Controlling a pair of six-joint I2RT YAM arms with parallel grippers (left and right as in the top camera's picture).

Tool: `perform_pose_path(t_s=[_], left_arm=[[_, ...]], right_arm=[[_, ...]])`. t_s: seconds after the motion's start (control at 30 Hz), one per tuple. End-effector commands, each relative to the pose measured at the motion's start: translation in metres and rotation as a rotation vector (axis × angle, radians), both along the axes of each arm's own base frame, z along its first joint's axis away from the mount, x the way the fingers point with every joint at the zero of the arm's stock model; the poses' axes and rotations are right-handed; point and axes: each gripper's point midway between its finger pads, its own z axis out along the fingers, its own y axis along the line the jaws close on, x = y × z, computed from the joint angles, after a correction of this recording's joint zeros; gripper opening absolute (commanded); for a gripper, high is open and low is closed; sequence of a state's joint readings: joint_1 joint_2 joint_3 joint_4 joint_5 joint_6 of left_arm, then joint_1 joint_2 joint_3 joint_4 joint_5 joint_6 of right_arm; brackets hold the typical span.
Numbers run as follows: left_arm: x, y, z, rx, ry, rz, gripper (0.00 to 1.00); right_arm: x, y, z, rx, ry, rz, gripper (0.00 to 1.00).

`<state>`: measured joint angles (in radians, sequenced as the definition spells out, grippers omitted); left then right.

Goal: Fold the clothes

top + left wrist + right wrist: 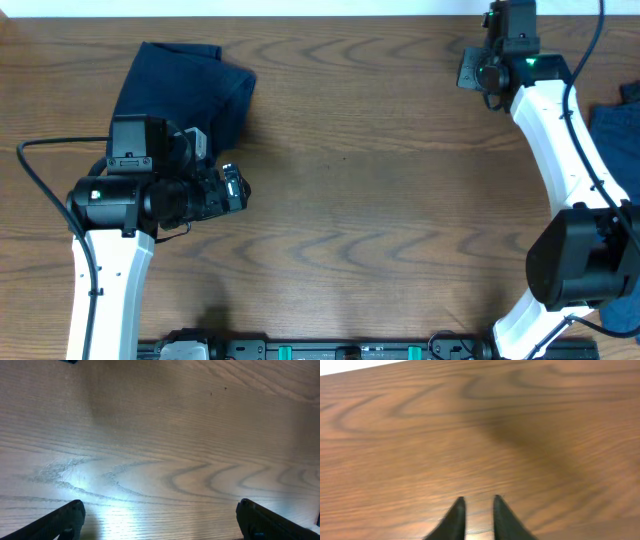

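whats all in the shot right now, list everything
navy garment: 1, dark navy, looks folded, far left of the table, next to the left arm
blue garment: 1, blue, right edge, partly behind the right arm and cut off by the frame
table: 1, brown wood grain, under everything
left arm: 1, white and black, near left
left gripper: 1, black, jaws wide open, empty, over bare wood
right arm: 1, white and black, right side, reaching to the far edge
right gripper: 1, black, jaws almost together, holding nothing
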<state>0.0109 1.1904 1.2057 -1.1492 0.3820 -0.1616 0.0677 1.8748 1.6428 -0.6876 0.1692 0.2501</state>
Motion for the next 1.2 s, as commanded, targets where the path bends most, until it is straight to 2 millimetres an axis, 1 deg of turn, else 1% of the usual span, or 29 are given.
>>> perform_pose_path(t_s=[0.0,0.03,0.07,0.1,0.17,0.2,0.23,0.27,0.3,0.4,0.47,0.57,0.67,0.83,0.93,1.0,1.07,1.17], left_arm=[[0.001,0.000,0.006,-0.001,-0.013,0.006,0.98],[0.001,0.000,0.006,-0.001,-0.014,0.006,0.98],[0.001,0.000,0.006,-0.001,-0.014,0.006,0.98],[0.002,0.000,0.006,-0.001,-0.014,0.006,0.98],[0.002,0.000,0.007,-0.001,-0.015,0.006,0.98],[0.002,0.000,0.007,-0.001,-0.018,0.006,0.98],[0.003,0.000,0.007,-0.001,-0.020,0.006,0.98],[0.003,0.000,0.007,-0.001,-0.021,0.006,0.98],[0.003,0.000,0.007,-0.001,-0.022,0.006,0.98],[0.004,0.000,0.008,-0.001,-0.027,0.006,0.98],[0.005,0.000,0.008,-0.001,-0.029,0.006,0.98],[0.005,0.000,0.008,-0.001,-0.029,0.006,0.98],[0.005,0.000,0.008,-0.001,-0.029,0.006,0.98],[0.005,0.000,0.008,-0.002,-0.029,0.006,0.98],[0.005,0.000,0.008,-0.002,-0.028,0.006,0.98],[0.005,0.000,0.008,-0.002,-0.028,0.006,0.98],[0.005,0.000,0.008,-0.002,-0.028,0.006,0.98],[0.005,0.000,0.008,-0.002,-0.029,0.006,0.98]], right_arm=[[-0.009,-0.082,0.004,-0.157,0.000,-0.243,0.31],[-0.013,-0.102,0.002,-0.164,0.007,-0.286,0.43],[-0.015,-0.116,0.000,-0.163,0.014,-0.315,0.44],[-0.019,-0.136,-0.005,-0.158,0.025,-0.352,0.45],[-0.028,-0.169,-0.014,-0.157,0.049,-0.420,0.53],[-0.034,-0.187,-0.022,-0.150,0.068,-0.454,0.55],[-0.041,-0.208,-0.036,-0.129,0.097,-0.491,0.59],[-0.043,-0.213,-0.040,-0.121,0.106,-0.500,0.61],[-0.047,-0.222,-0.050,-0.101,0.124,-0.514,0.66],[-0.058,-0.252,-0.083,-0.043,0.172,-0.561,0.69],[-0.063,-0.265,-0.101,-0.039,0.200,-0.569,0.69],[-0.066,-0.276,-0.124,-0.050,0.238,-0.551,0.70],[-0.064,-0.276,-0.148,-0.064,0.278,-0.513,0.71],[-0.069,-0.278,-0.167,-0.094,0.327,-0.515,0.72],[-0.085,-0.291,-0.178,-0.185,0.395,-0.565,0.70],[-0.097,-0.301,-0.179,-0.254,0.438,-0.604,0.64],[-0.104,-0.307,-0.176,-0.300,0.456,-0.635,0.54],[-0.104,-0.307,-0.171,-0.297,0.447,-0.653,0.27]])
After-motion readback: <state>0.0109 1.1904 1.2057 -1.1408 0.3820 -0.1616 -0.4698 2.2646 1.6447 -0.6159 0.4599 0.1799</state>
